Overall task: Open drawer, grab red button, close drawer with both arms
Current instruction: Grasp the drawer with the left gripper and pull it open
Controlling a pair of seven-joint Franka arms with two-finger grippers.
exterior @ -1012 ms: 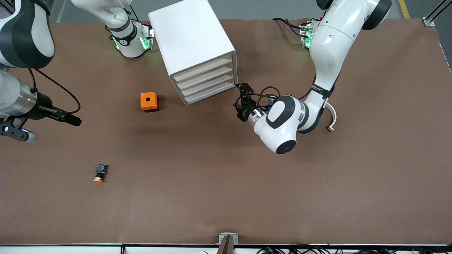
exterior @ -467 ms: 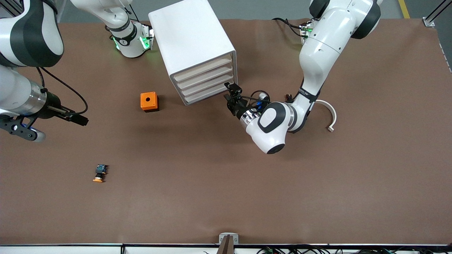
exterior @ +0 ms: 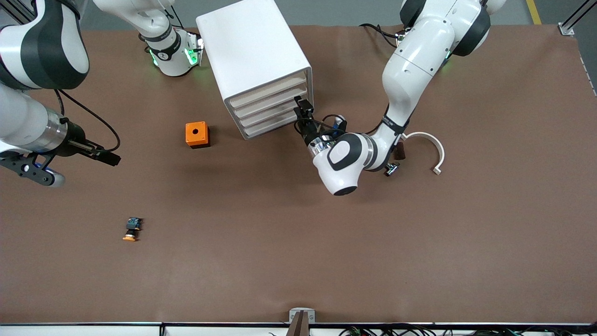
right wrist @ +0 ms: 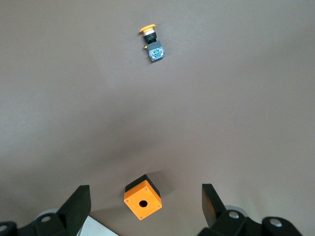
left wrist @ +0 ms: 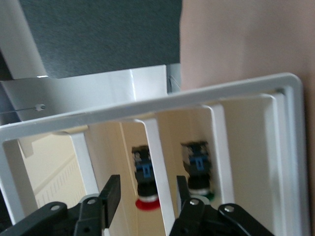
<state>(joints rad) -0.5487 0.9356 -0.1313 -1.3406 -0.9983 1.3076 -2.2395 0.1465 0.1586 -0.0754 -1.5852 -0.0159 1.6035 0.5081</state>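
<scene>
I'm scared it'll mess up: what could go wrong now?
The left hand sits by four look-alike drawers on the cabinet and might pull the wrong one. Its fingers could slip off the thin white bar between them. The right hand waits over the table.

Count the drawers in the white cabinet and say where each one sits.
4. They are stacked in the open face of the cabinet: the top drawer, the second drawer, the third drawer and the bottom drawer just above the table. None appears hidden.
</scene>
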